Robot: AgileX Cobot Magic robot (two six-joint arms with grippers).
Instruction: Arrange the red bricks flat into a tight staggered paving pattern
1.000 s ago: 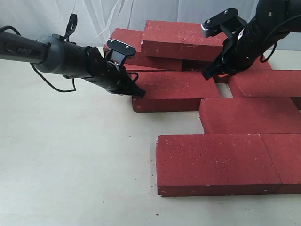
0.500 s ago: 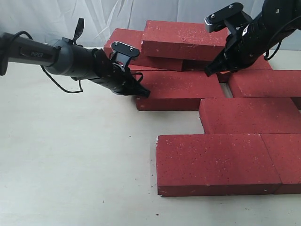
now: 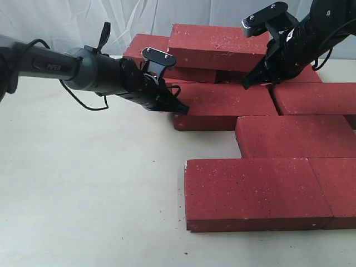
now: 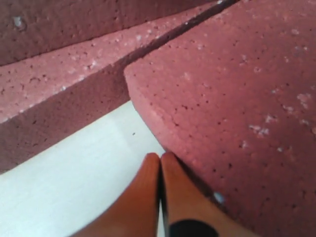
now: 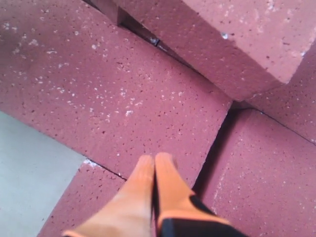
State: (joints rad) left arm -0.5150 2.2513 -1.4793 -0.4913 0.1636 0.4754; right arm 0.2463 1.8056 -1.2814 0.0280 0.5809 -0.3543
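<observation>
We see a pale table (image 3: 83, 194) with the red bricks (image 3: 253, 189) spread over its right half. Two flat rows lie nearest, fitted close and offset from each other. More bricks are stacked loosely (image 3: 217, 44) at the far side.

In the third row a middle brick (image 3: 222, 103) lies flat, with a neighbour brick (image 3: 317, 97) to its right. A thin dark seam (image 5: 215, 143) separates them.

The left gripper (image 3: 179, 108) is set low against the middle brick's left end, its fingers (image 4: 148, 187) pressed together and holding nothing. The right gripper (image 3: 248, 83) rests at the brick's far right corner, its fingers (image 5: 138, 187) likewise pressed together and empty.

We judge the step to be sliding this brick rightward to close the seam. To do it well, we would push low and square on the left end so the brick does not swivel. The right gripper should steady the far edge and lift clear before the seam shuts.
</observation>
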